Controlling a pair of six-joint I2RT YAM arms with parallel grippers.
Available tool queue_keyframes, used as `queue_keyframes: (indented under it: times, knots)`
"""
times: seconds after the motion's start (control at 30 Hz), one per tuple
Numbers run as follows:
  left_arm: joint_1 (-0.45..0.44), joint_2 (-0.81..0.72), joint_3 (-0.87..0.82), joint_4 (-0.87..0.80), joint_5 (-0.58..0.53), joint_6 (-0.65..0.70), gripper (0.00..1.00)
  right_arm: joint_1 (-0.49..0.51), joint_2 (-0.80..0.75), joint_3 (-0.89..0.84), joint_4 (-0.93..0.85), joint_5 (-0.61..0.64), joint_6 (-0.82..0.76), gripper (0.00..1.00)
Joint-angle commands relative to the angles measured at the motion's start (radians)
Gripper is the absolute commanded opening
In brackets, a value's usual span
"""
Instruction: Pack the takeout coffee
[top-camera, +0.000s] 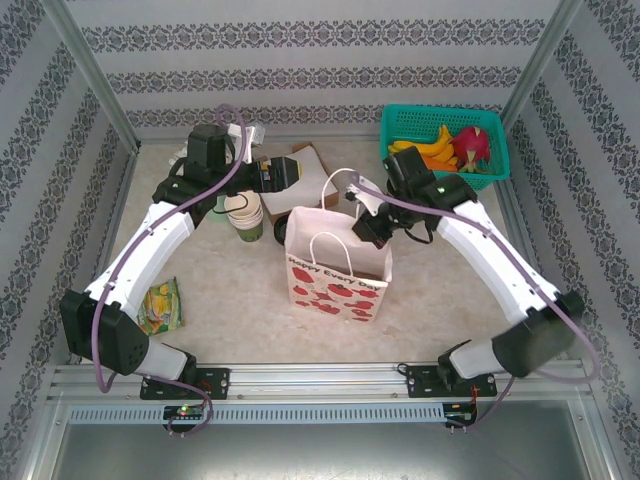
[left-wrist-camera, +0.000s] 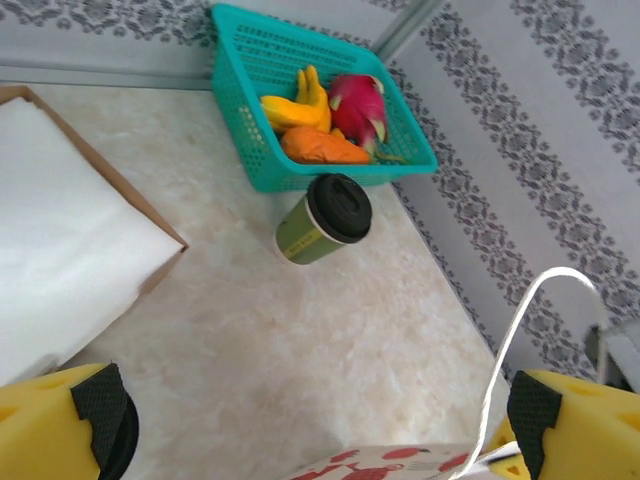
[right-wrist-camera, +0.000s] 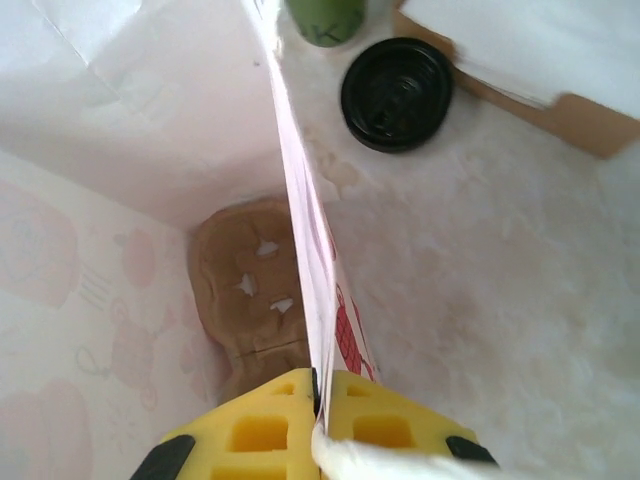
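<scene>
**Jaws.** The left gripper has its jaws fully apart with nothing between them, and it faces across bare bench toward the takeout coffee. The right gripper has its jaws together, clamped on the top edge of the paper gift bag. It holds one wall up so the mouth gapes. Inside the bag I see nothing but a brown moulded-pulp cup carrier.

**Location.** The takeout coffee stands just beside the near wall of the teal basket of fruit, well apart from the bag. I cannot confirm that it touches the basket. Its black lid is seated.

**Handling, as judged.**
- The cup is light, with a thin paper wall that would dent under a hard squeeze.
- If filled, it will be top-heavy and prone to spill when tipped.
- The plastic lid looks slick and could pop off, so it is no place to grip.
- Take hold around the green body below the lid, from the open bench side, and keep it upright.
</scene>
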Motion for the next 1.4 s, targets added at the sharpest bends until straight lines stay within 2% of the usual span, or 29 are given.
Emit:
queue_keyframes:
  times: [0.0, 0.1, 0.27, 0.37, 0.87, 1.1, 1.37]
  knots:
    - [0.006, -0.03, -0.027, 0.059, -0.091, -0.045, 1.0, 0.01, -0.066, -0.088, 0.143, 0.18, 0.312, 0.0]
    - [0.007, -0.034, -0.042, 0.071, -0.123, -0.064, 1.0, 0.013, -0.116, -0.136, 0.166, 0.307, 0.506, 0.0]
    - [0.006, -0.023, -0.044, 0.078, -0.132, -0.083, 1.0, 0.053, -0.193, -0.211, 0.265, 0.413, 0.707, 0.0]
    - [0.006, -0.016, -0.044, 0.078, -0.142, -0.102, 1.0, 0.104, -0.194, -0.185, 0.244, 0.483, 0.724, 0.0]
    - [0.007, 0.02, -0.029, 0.052, -0.175, -0.137, 1.0, 0.208, -0.146, -0.149, 0.246, 0.535, 0.879, 0.0]
    - [0.007, 0.033, -0.009, -0.041, -0.264, -0.141, 1.0, 0.241, -0.092, -0.112, 0.254, 0.561, 0.95, 0.0]
    - [0.006, 0.046, 0.006, -0.098, -0.348, -0.142, 0.99, 0.277, -0.027, -0.063, 0.258, 0.585, 0.944, 0.02]
